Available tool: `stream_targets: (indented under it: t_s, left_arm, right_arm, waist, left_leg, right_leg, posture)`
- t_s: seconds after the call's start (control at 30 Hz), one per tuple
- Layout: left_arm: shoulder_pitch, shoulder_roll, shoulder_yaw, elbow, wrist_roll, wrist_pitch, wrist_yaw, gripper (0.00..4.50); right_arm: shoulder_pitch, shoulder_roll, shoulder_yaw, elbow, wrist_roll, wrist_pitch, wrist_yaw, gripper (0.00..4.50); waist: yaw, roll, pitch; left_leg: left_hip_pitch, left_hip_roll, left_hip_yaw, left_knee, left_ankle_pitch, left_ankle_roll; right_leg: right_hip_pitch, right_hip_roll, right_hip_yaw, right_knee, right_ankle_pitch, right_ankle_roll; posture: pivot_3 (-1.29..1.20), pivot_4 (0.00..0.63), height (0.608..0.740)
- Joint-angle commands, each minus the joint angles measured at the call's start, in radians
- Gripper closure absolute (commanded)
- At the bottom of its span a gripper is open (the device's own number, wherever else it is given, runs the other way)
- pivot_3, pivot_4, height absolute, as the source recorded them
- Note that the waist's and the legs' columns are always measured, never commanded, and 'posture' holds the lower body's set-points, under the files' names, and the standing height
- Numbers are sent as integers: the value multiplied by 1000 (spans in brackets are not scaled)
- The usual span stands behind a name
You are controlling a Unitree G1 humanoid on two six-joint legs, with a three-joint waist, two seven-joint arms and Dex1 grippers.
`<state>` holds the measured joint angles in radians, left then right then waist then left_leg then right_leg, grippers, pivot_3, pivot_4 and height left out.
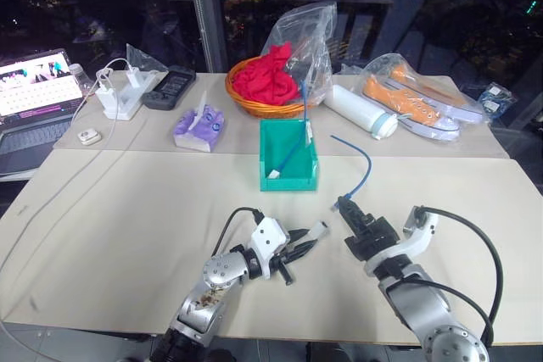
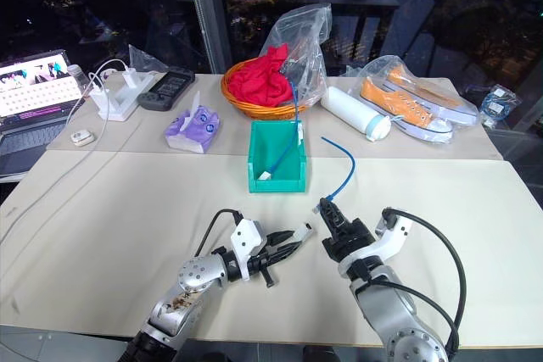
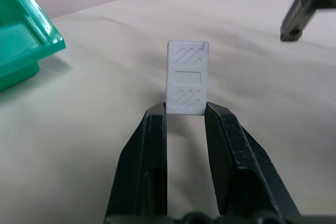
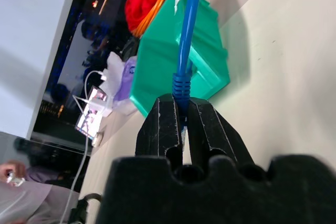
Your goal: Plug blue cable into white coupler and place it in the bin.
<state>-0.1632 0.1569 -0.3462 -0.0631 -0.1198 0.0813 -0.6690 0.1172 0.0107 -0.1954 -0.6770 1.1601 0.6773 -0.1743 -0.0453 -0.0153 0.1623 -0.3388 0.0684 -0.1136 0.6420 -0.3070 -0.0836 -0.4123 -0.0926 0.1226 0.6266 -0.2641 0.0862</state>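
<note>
Both forearms are rounded silver-grey metal shells with a ball-like joint housing near each wrist. The left claw has a white angular plastic block at its base and two slim black fingers with flat inner faces. The right claw is chunkier, black, on a white wrist bracket. Glossy black cables loop from each wrist back along the arm. The left forearm's shell shows brownish scuffing.

Your left gripper sits near you with the white coupler at its tips, just left of the right gripper. The blue cable runs away from you from the right gripper's tips. The bin stands beyond, the basket behind it.
</note>
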Motion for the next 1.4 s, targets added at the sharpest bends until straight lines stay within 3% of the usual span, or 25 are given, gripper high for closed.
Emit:
stream_targets:
  t_s: [0.03,1.4]
  left_arm:
    - [-16,-15,5,-13,-12,-28,4,3907]
    - [-23,-14,4,-23,-15,-31,0,3907]
  right_arm:
    - [32,1,28,-17,-49,-71,47,4500]
    - [61,-45,175,35,-227,-110,78,4500]
  waist:
    - [0,0,0]
    - [0,0,0]
  left_leg:
    - [0,0,0,0,0,0]
    - [1,0,0,2,0,0]
  right_leg:
    - [0,0,0,0,0,0]
    - [1,0,0,2,0,0]
  posture:
    - [0,150,722]
    - [0,150,722]
